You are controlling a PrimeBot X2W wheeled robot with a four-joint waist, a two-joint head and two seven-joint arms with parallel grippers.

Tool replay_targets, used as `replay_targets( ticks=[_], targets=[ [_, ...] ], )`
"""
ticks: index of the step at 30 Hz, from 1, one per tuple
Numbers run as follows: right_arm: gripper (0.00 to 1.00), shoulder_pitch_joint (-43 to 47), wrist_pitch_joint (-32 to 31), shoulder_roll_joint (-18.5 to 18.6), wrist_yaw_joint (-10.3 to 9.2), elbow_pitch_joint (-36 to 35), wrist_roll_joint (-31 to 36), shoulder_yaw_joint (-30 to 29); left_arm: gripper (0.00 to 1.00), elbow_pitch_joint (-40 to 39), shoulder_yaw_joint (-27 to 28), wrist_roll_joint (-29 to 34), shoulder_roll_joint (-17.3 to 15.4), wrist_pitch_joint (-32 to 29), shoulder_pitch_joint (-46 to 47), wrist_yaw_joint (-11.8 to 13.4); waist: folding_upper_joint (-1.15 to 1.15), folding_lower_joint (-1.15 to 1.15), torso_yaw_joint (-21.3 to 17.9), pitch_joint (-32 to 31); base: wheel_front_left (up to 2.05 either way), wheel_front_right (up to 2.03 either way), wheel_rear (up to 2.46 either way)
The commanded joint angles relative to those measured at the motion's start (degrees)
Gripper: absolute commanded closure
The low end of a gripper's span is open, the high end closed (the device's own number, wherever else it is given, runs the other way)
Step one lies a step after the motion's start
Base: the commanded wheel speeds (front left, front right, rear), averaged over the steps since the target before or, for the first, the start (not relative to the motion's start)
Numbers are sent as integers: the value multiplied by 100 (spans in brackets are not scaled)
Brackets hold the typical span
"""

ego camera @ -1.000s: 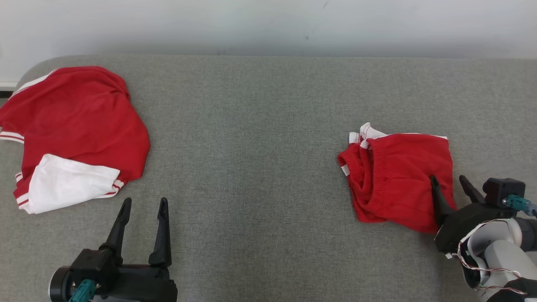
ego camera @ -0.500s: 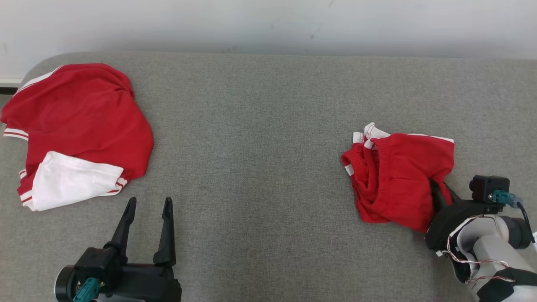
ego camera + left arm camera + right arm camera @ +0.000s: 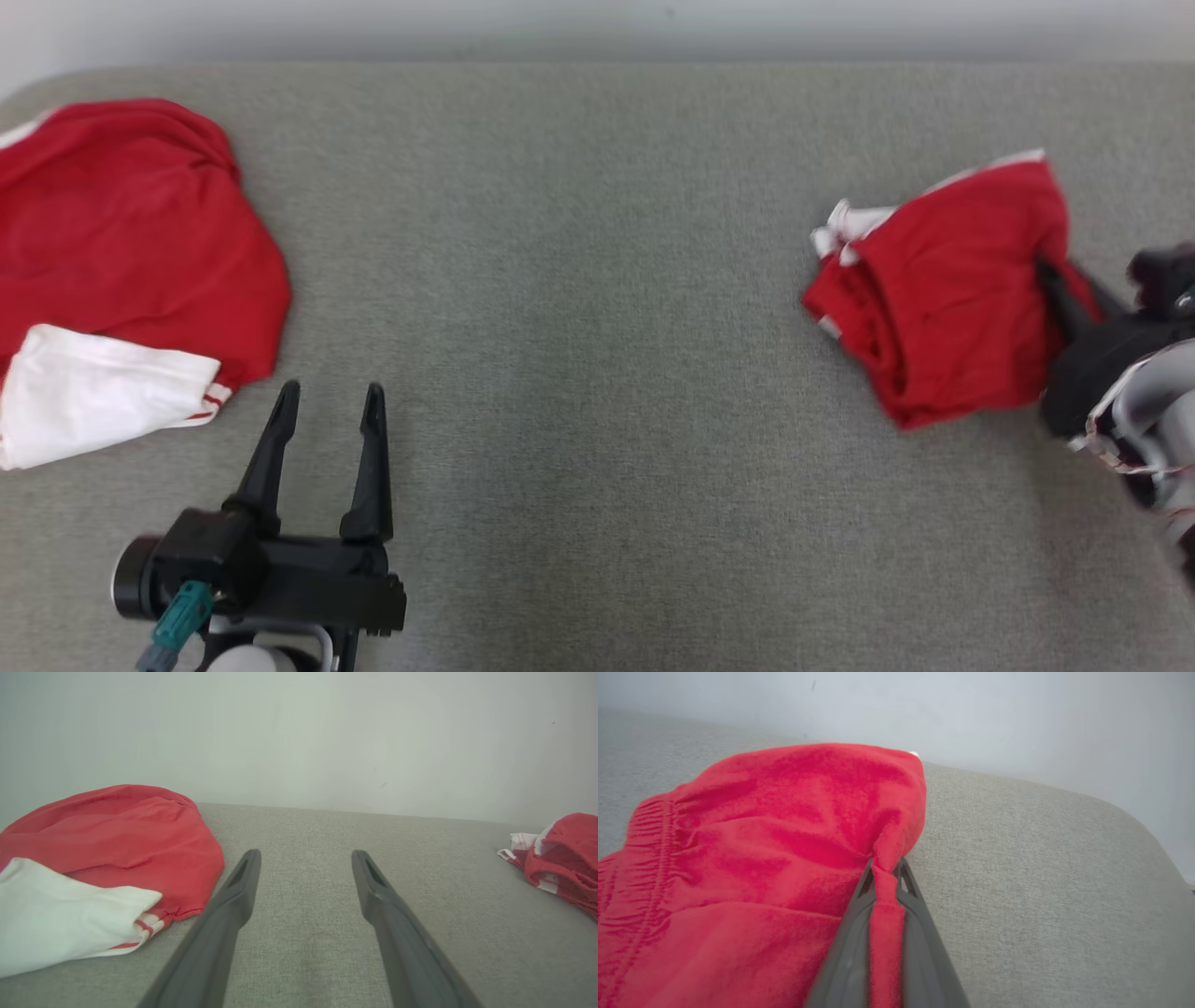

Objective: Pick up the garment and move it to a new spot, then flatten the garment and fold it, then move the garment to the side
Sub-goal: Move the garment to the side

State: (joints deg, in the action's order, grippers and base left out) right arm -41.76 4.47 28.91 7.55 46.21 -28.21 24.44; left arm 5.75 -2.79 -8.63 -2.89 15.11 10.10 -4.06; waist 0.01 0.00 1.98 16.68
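Nearest, the left end effector [image 3: 330, 389] sits spread and empty over the grey fabric surface [image 3: 579, 327]; farther right, the right end effector [image 3: 886, 868] pinches a fold of the red shorts [image 3: 943, 299]; a red-and-white top [image 3: 121, 243] lies far left

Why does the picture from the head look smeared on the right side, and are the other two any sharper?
Head view: motion blur smears the right gripper and softens the red garment. Left wrist view: fairly sharp, evenly lit, no glare; the left gripper looks crisp. Right wrist view: the pinched cloth is slightly soft.
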Motion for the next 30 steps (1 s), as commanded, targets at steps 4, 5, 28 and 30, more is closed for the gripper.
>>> replay_targets(
  ticks=[4, 5, 28, 30],
  targets=[
    [100, -398, -70, 648, -14, -314, -194, 207, 0, -180, -62, 159, -2, 4, 338, -42, -1, 0, -442, 802, 0, 0, 0],
    [100, -476, -85, 778, -15, -380, -243, 242, 0, -216, -63, 195, -3, 3, 402, -55, -1, 0, -504, 928, 0, 0, 0],
    [100, -1874, 271, 2342, -15, -361, -655, 349, 0, -891, -171, 645, -225, -6, 991, -69, -1, 0, -1416, 2286, 0, 0, 0],
    [100, -2000, 278, 2378, -15, -285, -665, 385, 0, -881, -193, 643, -212, -20, 984, -70, -1, 0, -1394, 2303, 0, 0, 0]
  ],
)
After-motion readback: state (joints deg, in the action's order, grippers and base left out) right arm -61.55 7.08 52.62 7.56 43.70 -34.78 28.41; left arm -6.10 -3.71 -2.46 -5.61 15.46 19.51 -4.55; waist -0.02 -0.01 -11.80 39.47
